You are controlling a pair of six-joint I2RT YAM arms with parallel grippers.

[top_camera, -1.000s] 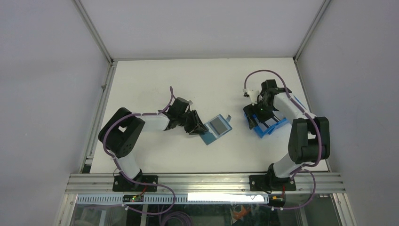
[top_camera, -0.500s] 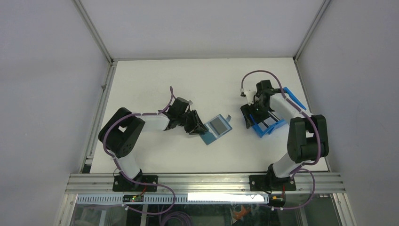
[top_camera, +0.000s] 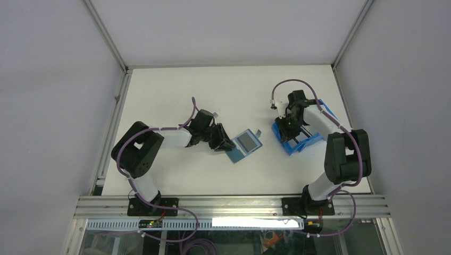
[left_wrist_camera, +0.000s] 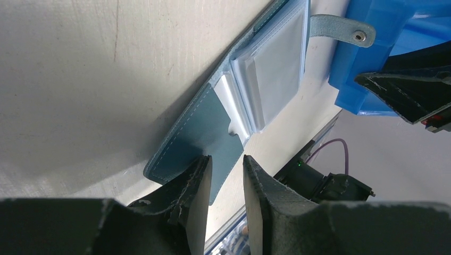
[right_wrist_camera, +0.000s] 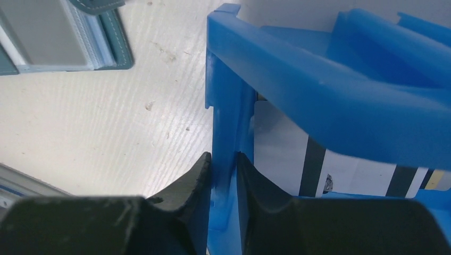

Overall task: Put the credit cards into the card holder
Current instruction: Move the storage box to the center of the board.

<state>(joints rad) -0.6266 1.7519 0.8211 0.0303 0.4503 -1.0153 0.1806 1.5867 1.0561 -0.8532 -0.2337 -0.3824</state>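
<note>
While the left gripper (left_wrist_camera: 225, 175) stays part open at the near cover of the card holder (left_wrist_camera: 213, 125), the right gripper (right_wrist_camera: 223, 170), right of the holder, clamps the blue bin (right_wrist_camera: 319, 90) wall (probably to steady it); the credit cards (right_wrist_camera: 282, 154) lie inside that bin.

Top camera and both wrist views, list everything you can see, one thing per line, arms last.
card holder: one, teal-blue with grey pockets, lying open mid-table
blue bin: one, bright blue, right of the card holder
credit cards: number unclear, pale with dark stripes, inside the blue bin
table: one, white, under everything
left gripper: one, black, part open at the card holder's cover edge
right gripper: one, black, closed on the blue bin's wall
</note>
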